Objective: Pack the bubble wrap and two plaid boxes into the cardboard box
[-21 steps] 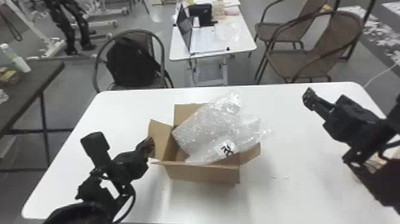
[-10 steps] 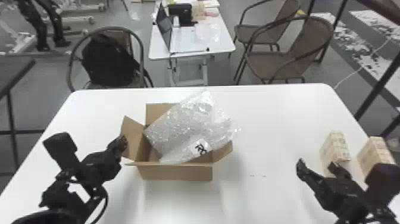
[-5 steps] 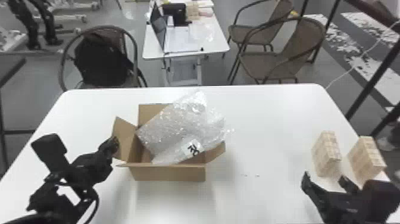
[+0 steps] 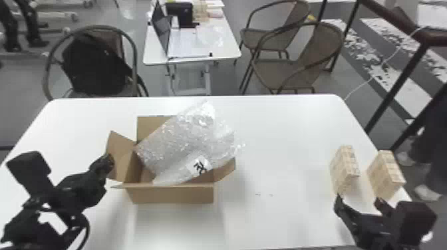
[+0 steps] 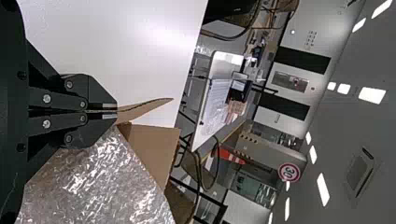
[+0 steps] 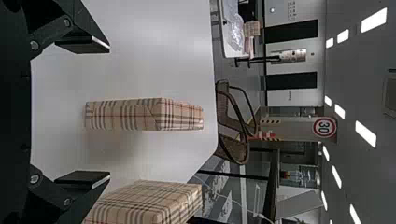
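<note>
While the wrap (image 4: 186, 139) sits at a slant partly in the carton (image 4: 169, 194), its far right end sticks up & out over the rim, w/ a white label (image 4: 200, 164) on the near part. Carton's open, left of ctr on the table (image 4: 282, 133). L gripper (image 4: 109, 161) is at its left side, fingers pressed together w/ the edge of the left flap (image 4: 118, 156) pinched at the tips afaict. Both plaid boxes are out on the table's right side, well apart from the carton: left plaid box (image 4: 344, 169) & right plaid box (image 4: 385, 174), side by side w/ a gap btwn. R gripper (image 4: 359, 199) is just near of them, fingers spread wide, nothing in its grip, left plaid box lined up btwn the fingers in the R wrist view. Can't tell if a finger touches right plaid box tho
</note>
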Action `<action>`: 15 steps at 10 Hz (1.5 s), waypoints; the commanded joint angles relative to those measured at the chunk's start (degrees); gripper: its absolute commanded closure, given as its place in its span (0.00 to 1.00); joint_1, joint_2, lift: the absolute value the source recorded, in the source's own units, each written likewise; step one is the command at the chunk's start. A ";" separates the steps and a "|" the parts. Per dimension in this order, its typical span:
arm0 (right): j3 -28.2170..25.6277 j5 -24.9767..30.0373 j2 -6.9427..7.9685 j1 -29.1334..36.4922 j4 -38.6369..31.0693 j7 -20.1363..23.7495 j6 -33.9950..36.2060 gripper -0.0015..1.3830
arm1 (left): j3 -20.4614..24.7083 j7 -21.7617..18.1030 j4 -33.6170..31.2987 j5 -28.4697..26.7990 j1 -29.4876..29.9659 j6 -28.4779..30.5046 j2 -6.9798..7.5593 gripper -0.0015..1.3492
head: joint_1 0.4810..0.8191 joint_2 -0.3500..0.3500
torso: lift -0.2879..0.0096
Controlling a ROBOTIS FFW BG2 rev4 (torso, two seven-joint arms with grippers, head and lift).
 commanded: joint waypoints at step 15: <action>-1.95 3.46 -2.67 -17.61 20.35 12.71 -3.05 0.63 | 0.18 -1.23 0.00 -0.70 -0.09 -0.44 -0.15 0.88 | 0.63 0.44 | 0.67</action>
